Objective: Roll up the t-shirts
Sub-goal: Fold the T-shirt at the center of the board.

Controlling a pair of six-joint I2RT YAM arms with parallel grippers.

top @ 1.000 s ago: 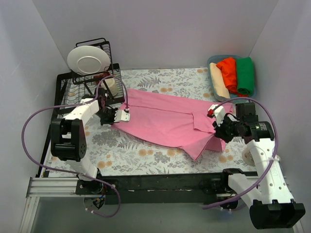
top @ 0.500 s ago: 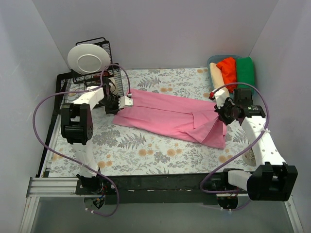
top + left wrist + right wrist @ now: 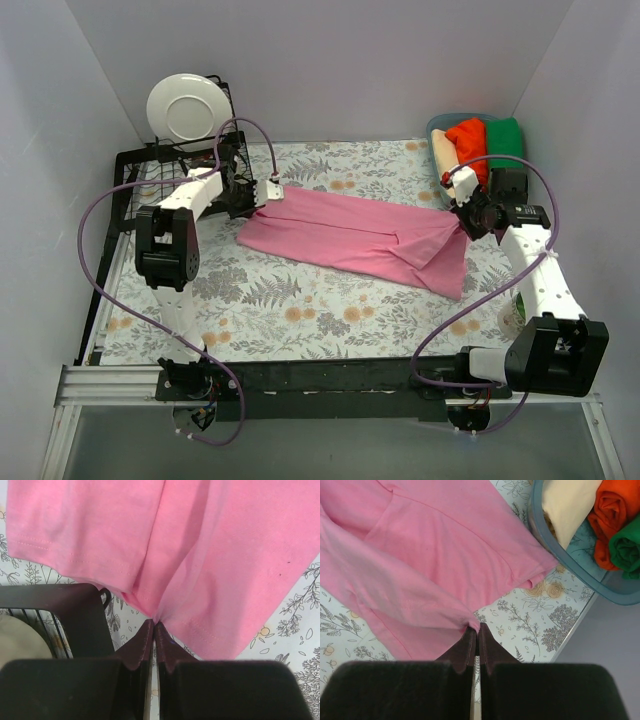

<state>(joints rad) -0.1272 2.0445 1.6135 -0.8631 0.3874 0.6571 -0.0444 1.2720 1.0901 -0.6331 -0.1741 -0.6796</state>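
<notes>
Pink t-shirt: we see the pink t-shirt folded into a long band, lying slantwise from upper left of centre down to the right of centre in the top view
Surface: it rests on the floral table cover
Left gripper: our left gripper sits at the band's left end; the wrist view shows its jaws pressed together on a bunched bit of the pink hem
Right gripper: our right gripper sits at the band's right end, jaws pinched tight on a gathered edge of the same cloth
Other shirts: a cream roll, a red-orange roll and a green roll lie side by side
Tub: these rolls fill a blue-grey tub in the upper right, near the pink cloth's right end
Dish rack: a black dish rack stands in the upper left, just beside the left gripper
Plate: a white plate stands upright in that rack
</notes>
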